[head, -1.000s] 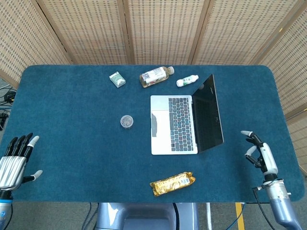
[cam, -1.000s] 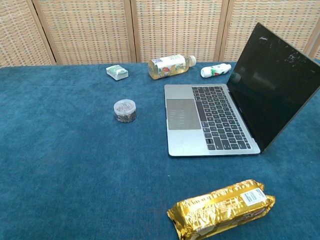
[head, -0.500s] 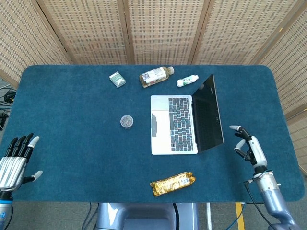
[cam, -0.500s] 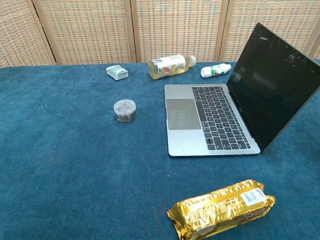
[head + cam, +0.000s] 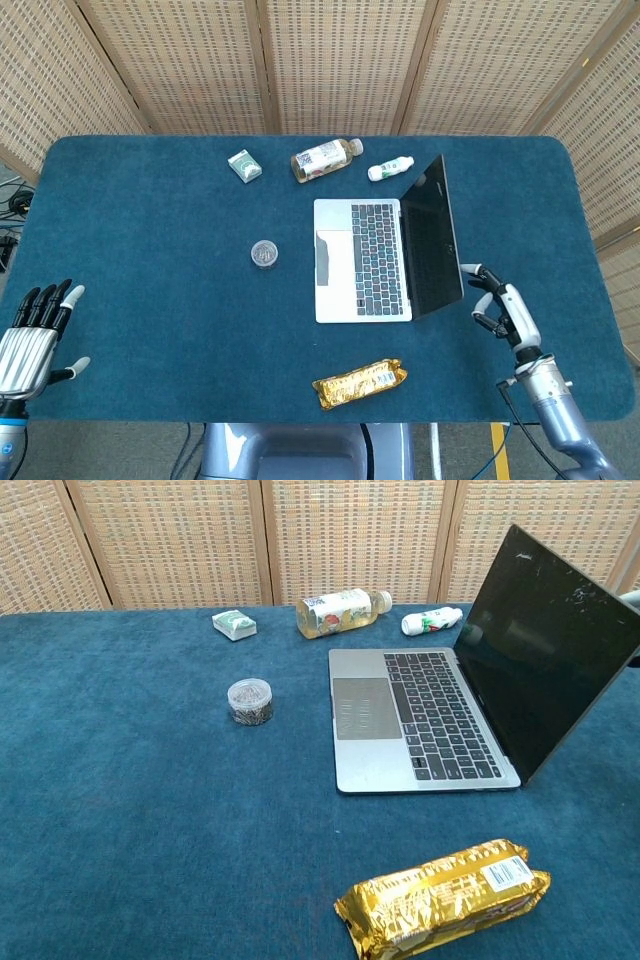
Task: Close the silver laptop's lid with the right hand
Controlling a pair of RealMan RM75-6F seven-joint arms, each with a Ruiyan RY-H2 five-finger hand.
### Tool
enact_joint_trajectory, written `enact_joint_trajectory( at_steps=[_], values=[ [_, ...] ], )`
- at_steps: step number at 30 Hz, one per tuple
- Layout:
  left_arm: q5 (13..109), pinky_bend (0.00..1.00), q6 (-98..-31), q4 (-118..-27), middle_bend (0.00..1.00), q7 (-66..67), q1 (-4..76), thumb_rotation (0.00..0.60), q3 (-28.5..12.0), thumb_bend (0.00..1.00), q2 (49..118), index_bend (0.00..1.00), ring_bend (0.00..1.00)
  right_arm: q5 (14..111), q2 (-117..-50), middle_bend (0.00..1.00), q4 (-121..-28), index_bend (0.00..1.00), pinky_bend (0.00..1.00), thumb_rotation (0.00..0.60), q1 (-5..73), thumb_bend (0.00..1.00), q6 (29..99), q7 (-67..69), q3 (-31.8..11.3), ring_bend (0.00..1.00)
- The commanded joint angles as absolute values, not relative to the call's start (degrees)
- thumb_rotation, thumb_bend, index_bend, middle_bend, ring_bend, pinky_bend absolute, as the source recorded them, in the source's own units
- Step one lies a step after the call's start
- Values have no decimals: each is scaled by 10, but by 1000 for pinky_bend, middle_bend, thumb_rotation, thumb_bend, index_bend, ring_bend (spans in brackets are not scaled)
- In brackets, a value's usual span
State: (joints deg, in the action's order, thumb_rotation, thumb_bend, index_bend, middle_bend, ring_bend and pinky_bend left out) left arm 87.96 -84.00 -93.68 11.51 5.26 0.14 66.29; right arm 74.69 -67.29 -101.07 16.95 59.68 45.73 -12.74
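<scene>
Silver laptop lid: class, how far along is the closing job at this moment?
Done: nothing; the lid of the silver laptop stands open. In hand: the right hand is just behind the lid's back, fingers apart; contact can't be told. Left: push the lid down onto the keyboard. The left hand is idle.

Blue felt-covered table (image 5: 150, 260), woven wicker screen panels (image 5: 340, 60) behind, grey floor, apparently even light

The right robot hand (image 5: 500, 308), fingers spread, sits just beside the open silver laptop's lid (image 5: 437, 236).
</scene>
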Motion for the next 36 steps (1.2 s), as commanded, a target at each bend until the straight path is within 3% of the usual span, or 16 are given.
enact_joint_trajectory(
  at_steps=[1, 36],
  values=[
    [880, 0, -840, -937, 0, 116, 53, 600, 2, 5, 663, 0, 0, 767, -660, 211, -1022, 235, 169, 600, 170, 1000, 587, 489, -123, 150],
    [884, 0, -840, -938, 0, 118, 53, 600, 3, 5, 664, 0, 0, 824, -645, 212, -1038, 238, 169, 600, 205, 1000, 576, 552, -93, 150]
  ],
)
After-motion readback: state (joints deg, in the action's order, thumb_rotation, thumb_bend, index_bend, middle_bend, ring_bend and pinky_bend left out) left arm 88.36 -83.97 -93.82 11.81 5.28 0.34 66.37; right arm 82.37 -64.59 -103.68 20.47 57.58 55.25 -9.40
